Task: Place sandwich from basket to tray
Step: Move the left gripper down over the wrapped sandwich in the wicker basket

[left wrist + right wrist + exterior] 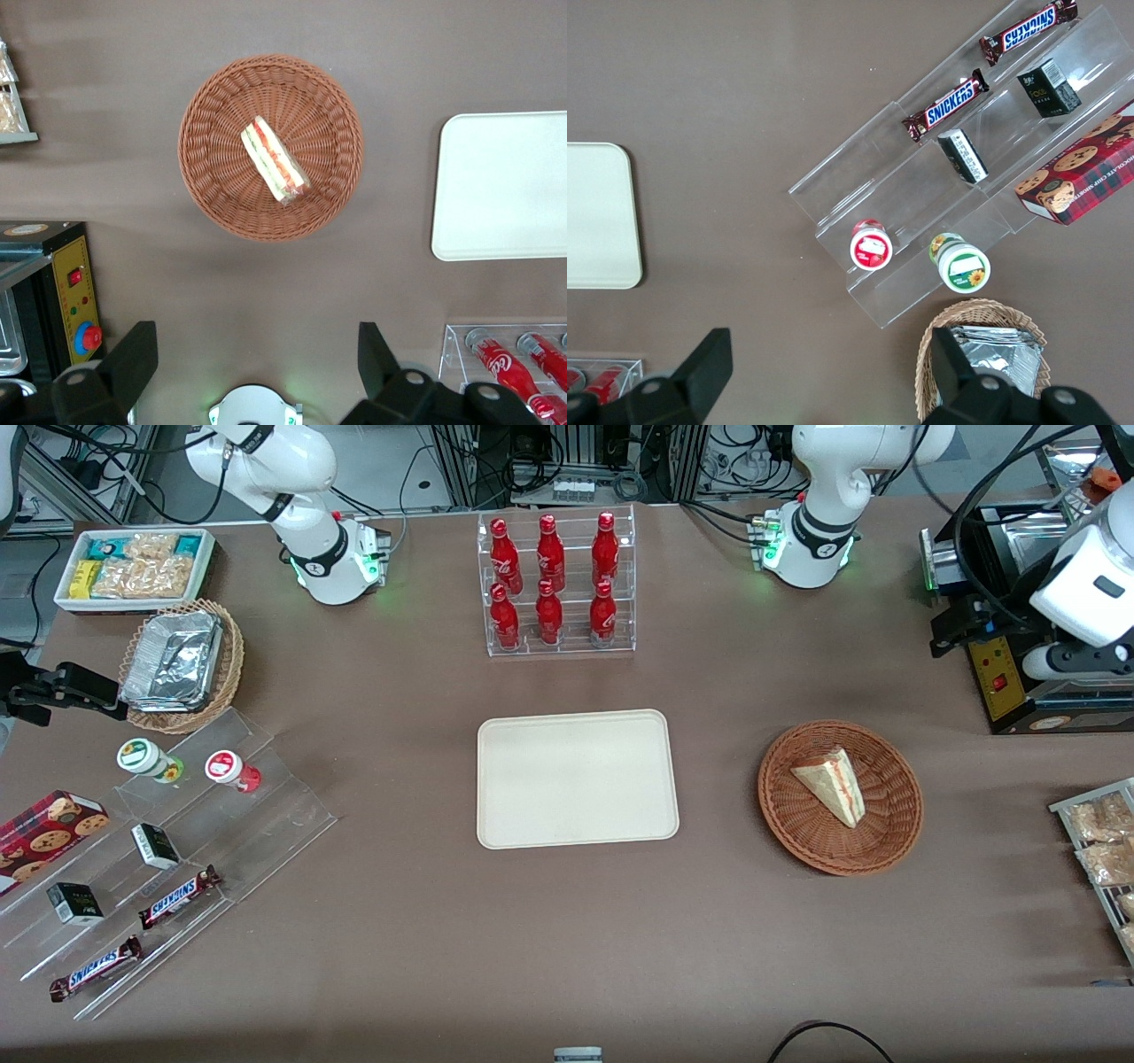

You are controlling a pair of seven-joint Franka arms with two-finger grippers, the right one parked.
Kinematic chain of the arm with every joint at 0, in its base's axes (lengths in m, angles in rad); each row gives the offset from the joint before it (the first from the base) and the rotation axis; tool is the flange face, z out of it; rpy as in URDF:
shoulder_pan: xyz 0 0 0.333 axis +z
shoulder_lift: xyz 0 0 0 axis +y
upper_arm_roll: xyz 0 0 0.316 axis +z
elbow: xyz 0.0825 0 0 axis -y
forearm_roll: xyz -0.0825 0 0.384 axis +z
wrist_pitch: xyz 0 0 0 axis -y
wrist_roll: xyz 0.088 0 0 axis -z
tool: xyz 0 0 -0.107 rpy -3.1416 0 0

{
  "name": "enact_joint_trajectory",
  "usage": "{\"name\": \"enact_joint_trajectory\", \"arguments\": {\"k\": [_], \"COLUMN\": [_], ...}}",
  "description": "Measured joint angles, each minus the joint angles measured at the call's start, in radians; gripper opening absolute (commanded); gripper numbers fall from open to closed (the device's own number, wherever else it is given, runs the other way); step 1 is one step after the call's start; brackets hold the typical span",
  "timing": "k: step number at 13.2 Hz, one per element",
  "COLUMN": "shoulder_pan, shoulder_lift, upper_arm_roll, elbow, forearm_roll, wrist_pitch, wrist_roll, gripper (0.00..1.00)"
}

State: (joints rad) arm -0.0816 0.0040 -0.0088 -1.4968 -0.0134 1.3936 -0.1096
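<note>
Sandwich (275,160) wedge lies in basket (213,106); pincer (257,372) open above.

A triangular white-bread sandwich (833,785) with red and green filling lies in a round reddish-brown wicker basket (895,828), beside a bare cream rectangular tray (577,778).

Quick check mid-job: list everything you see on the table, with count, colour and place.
sandwich: 1, white, in basket
basket: 1, reddish-brown, toward working arm's end
tray: 1, cream, table centre
bottles: 6, red, in clear rack farther from front camera than tray
Snickers bars: 2, brown, on clear steps toward parked arm's end
foil containers: silver, in tan basket
snack bin: 1, white
claw: 1, black, open, high above basket
</note>
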Motion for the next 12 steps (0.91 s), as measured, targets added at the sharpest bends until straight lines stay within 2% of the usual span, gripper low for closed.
{"name": "enact_joint_trajectory", "arguments": {"k": [3, 8, 12], "shoulder_pan": [0.004, 0.004, 0.001], "shoulder_lift": [0.010, 0.053, 0.139], "upper_arm_roll": [0.001, 0.000, -0.003], "elbow": [0.021, -0.009, -0.183], "forearm_roll": [0.008, 0.070, 0.072], "wrist_pitch": [-0.002, 0.021, 0.284], "wrist_roll": [-0.001, -0.030, -0.191], "gripper": [1.00, 1.00, 1.00]}}
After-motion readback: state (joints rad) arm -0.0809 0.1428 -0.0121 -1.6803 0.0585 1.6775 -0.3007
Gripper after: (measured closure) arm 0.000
